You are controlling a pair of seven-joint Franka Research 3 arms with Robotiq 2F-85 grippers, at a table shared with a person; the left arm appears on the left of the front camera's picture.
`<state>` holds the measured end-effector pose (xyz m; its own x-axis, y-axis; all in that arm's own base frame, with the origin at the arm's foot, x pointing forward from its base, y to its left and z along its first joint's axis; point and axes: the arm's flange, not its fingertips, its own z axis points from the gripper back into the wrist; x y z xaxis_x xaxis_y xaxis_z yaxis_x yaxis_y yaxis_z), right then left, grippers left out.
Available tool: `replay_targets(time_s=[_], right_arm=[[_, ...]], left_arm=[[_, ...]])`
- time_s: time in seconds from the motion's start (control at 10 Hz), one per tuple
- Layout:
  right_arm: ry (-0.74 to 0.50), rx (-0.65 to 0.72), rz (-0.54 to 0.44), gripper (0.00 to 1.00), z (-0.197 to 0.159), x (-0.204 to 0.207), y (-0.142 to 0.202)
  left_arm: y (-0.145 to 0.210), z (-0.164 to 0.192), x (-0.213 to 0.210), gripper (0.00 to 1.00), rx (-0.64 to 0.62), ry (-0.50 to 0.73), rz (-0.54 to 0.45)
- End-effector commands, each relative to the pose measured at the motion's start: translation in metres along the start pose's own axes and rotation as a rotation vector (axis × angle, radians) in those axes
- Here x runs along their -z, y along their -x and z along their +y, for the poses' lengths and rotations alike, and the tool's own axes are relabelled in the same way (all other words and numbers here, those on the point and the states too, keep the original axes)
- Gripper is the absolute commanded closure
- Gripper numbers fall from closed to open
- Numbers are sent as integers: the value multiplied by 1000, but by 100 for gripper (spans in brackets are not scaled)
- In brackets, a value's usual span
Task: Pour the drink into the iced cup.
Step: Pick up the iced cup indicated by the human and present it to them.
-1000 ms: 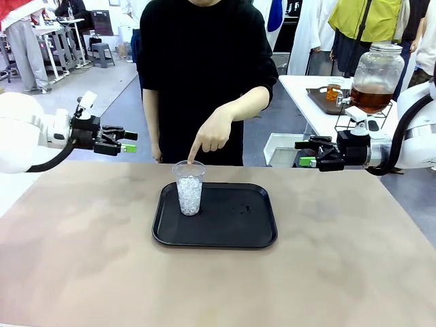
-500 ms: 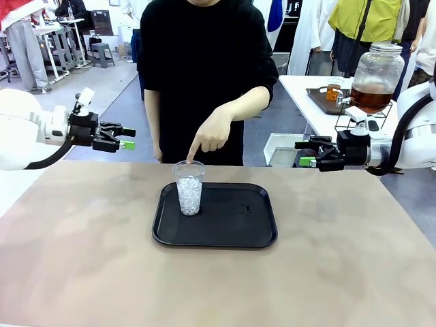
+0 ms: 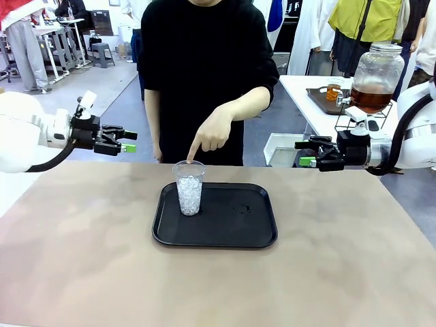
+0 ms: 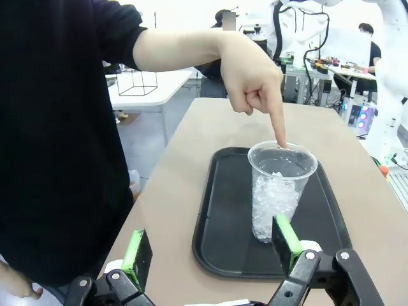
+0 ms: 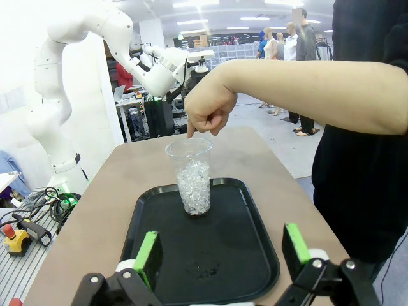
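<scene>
The iced cup (image 3: 189, 189), clear plastic and mostly full of ice, stands at the left end of a black tray (image 3: 231, 231). A person's hand (image 3: 211, 136) points down, its fingertip at the cup's rim. The amber drink (image 3: 371, 99) fills the bottom of a big glass dispenser jar on a white table at the back right. My left gripper (image 3: 128, 141) hovers open over the table's far left edge, facing the cup (image 4: 280, 191). At the far right edge my right gripper (image 3: 303, 153) hangs open too, aimed at the cup (image 5: 193, 175). Both hold nothing.
The person in black stands at the far side, just behind the tray (image 4: 217, 255). A small cup of amber liquid (image 3: 332, 90) sits on a dark tray beside the jar. A white bin (image 3: 283, 150) stands on the floor behind the table. The tan tabletop (image 3: 88, 259) lies bare around the tray.
My left gripper has bobbed slightly near the table's far left edge. The right gripper, the cup and the pointing hand have stayed put.
</scene>
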<state>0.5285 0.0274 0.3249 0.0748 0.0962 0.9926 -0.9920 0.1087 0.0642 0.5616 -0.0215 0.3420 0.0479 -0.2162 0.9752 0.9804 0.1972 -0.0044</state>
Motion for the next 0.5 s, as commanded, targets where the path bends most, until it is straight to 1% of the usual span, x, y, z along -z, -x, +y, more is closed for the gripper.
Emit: replay_targets(time_s=[0.0, 0.2, 0.4], right_arm=[[-8, 13, -8, 0, 1, -2, -2], [-8, 13, -8, 0, 1, -2, -2], [-8, 13, -8, 0, 1, -2, -2]], left_arm=[[10, -14, 7, 0, 51, 11, -34], [21, -25, 16, 0, 93, 39, -63], [35, -37, 26, 0, 120, 61, -72]])
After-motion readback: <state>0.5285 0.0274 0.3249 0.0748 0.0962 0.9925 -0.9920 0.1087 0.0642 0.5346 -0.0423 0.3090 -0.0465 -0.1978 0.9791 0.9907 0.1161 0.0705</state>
